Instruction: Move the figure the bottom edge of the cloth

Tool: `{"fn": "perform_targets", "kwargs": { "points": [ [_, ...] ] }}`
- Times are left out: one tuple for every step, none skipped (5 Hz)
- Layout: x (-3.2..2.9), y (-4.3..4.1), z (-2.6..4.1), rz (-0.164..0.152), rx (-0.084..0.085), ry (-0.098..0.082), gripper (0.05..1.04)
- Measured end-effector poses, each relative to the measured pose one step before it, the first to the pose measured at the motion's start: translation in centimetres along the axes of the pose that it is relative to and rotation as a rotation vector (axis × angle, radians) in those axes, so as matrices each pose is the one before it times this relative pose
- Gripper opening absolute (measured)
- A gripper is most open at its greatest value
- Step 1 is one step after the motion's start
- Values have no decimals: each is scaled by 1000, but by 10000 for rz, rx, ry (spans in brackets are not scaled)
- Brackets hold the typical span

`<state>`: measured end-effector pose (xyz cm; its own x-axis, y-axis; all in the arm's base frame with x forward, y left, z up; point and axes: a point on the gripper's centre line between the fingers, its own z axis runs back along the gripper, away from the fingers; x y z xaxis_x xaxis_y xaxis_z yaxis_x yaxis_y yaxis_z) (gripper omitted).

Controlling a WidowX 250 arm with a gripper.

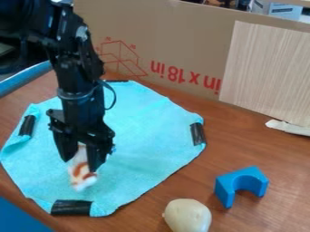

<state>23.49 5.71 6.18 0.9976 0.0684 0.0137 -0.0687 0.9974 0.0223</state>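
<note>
Black WidowX arm (77, 95), one, came down over the left half of a turquoise cloth (145, 149), the cloth spread with slightly rumpled edges. Black two-finger gripper (80, 165), its fingers closed, as judged, about the upper part of a white-and-orange figurine (82, 176), which leaned between them, its low end near the cloth, towards the bottom edge. Step in hand: the carry or lowering, by judgement; whether the figurine bore on the cloth could not be told. Next move called for: a short shift to the bottom edge, a gentle set-down, then release.

Surroundings, by size: brown wooden table (194, 181); cardboard box (176, 45), upright behind; wood-grain panel (266, 68), against the box; blue arch block (225, 192) and pale potato-like item (187, 216), both off the cloth at right, clear of the likely path. Possible hindrance: black tape strip (70, 207) at the bottom edge, where the figurine's foot might catch or tip.
</note>
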Motion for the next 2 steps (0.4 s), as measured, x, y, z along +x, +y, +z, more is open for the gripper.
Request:
{"fn": "perform_targets", "kwargs": {
  "points": [
    [-124, 1577, 1762, -53, -674, 71, 1004],
    [-251, 2338, 4048, -453, -581, -611, 999]
  ]
}}
